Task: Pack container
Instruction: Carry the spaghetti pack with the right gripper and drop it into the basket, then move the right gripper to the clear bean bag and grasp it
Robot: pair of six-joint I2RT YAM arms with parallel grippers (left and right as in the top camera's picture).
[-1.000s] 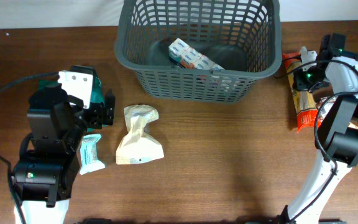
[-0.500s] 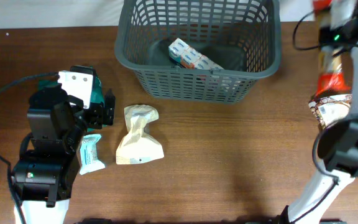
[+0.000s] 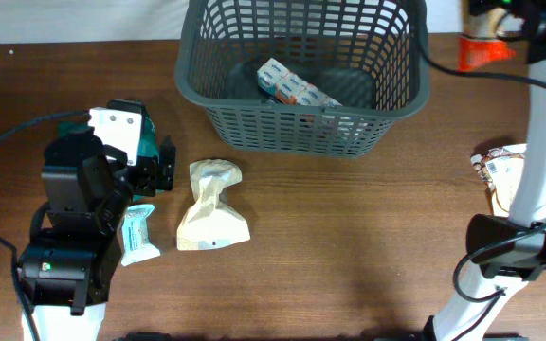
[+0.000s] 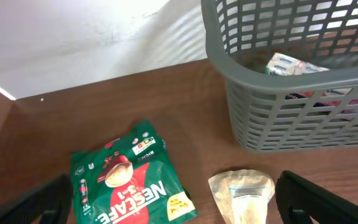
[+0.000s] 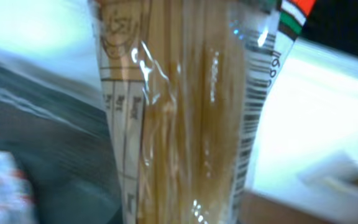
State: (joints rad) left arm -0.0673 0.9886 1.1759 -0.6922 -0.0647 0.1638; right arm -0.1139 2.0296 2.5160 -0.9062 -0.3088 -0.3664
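Since a second ago the right arm has risen from the desk's right edge and swung toward the far right corner, carrying a long packet with it, while the left arm and the loose packets have not shifted. The right hand is clenched on the spaghetti packet, which fills the wrist view with its strands running up and down the frame, so it seems to hang lengthwise from the grip; from overhead only its orange-red end shows, just outside the container's right wall. The container sits at the far middle of the desk, to the left of this hand, with its long axis running left to right and a blue-and-white packet already on its floor. The right hand is the one holding the packet, so the drop is likely its job; the packet probably has to travel leftward over the wall and turn to lie along the basket's length. The left hand is released, fingers spread wide, high over the green Nescafe packet, with a cream packet just beside it and a small pale blue packet nearer the arm's base
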